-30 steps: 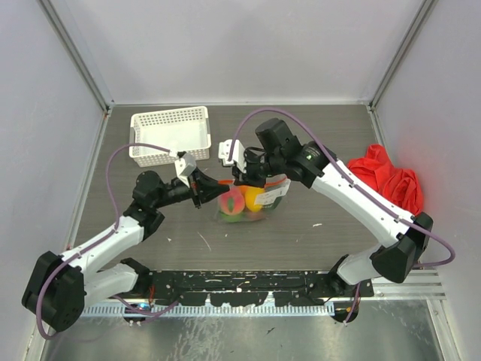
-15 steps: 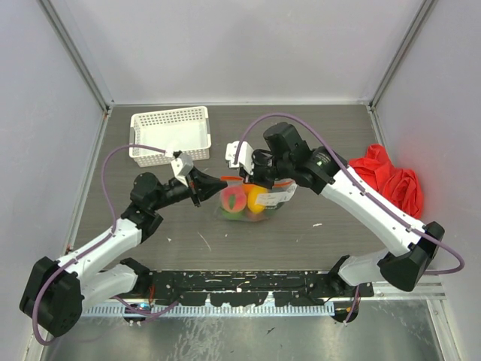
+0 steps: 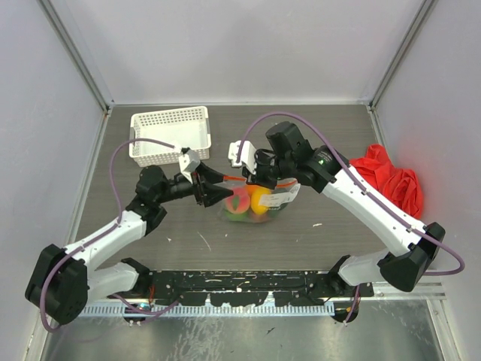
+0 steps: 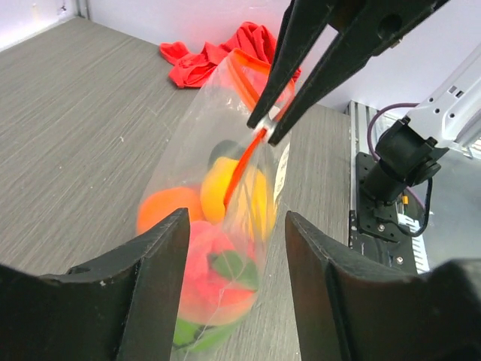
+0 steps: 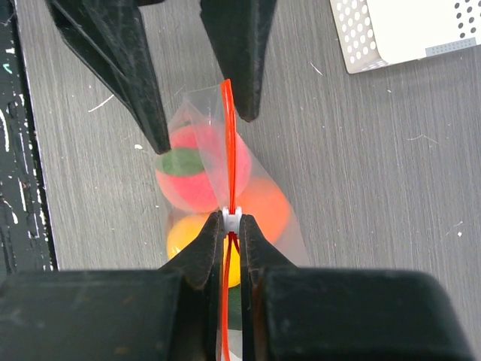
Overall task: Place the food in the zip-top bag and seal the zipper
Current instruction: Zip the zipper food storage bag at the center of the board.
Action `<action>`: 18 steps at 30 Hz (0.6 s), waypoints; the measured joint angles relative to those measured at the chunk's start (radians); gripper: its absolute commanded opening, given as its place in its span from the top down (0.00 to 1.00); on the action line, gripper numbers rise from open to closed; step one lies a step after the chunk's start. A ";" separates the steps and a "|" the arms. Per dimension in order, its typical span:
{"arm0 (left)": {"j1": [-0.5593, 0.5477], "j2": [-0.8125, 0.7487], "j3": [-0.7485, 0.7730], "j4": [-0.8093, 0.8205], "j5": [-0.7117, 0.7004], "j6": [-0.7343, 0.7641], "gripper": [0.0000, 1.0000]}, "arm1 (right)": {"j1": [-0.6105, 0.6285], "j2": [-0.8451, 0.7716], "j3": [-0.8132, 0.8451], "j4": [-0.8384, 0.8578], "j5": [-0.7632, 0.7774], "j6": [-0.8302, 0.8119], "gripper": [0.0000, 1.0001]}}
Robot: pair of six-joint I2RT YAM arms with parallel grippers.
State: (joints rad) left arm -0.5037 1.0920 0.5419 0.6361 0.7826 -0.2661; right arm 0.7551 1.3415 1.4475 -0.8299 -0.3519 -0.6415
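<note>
Zipper (image 5: 229, 150) — between right gripper (image 5: 231, 224) tips (snug)

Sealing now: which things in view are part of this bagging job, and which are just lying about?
In the job: zip-top bag, toy fruits inside it, orange-red zipper pinched by the right claw, left claw open near the bag.
Lying about: white basket, red cloth.

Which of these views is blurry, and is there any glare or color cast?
Left wrist view: the fruits in the bag are smeared soft, the orange one most; the left gripper is a dark silhouette. Right wrist view: sharp on the zipper pinched by the right gripper. Top view: even light; the red cloth tints the wall pink.
</note>
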 measured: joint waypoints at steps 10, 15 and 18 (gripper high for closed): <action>0.000 0.150 0.074 0.085 0.068 -0.061 0.47 | 0.000 0.000 0.000 -0.010 -0.046 0.000 0.99; -0.001 0.182 0.112 0.118 0.101 -0.091 0.56 | 0.000 0.000 0.000 -0.010 -0.059 0.000 0.99; -0.005 0.201 0.126 0.134 0.116 -0.102 0.73 | 0.000 0.000 0.000 -0.009 -0.063 0.000 0.99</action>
State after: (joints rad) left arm -0.5087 1.2934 0.6682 0.7700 0.8982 -0.3683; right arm 0.7551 1.3415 1.4475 -0.8391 -0.4149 -0.6415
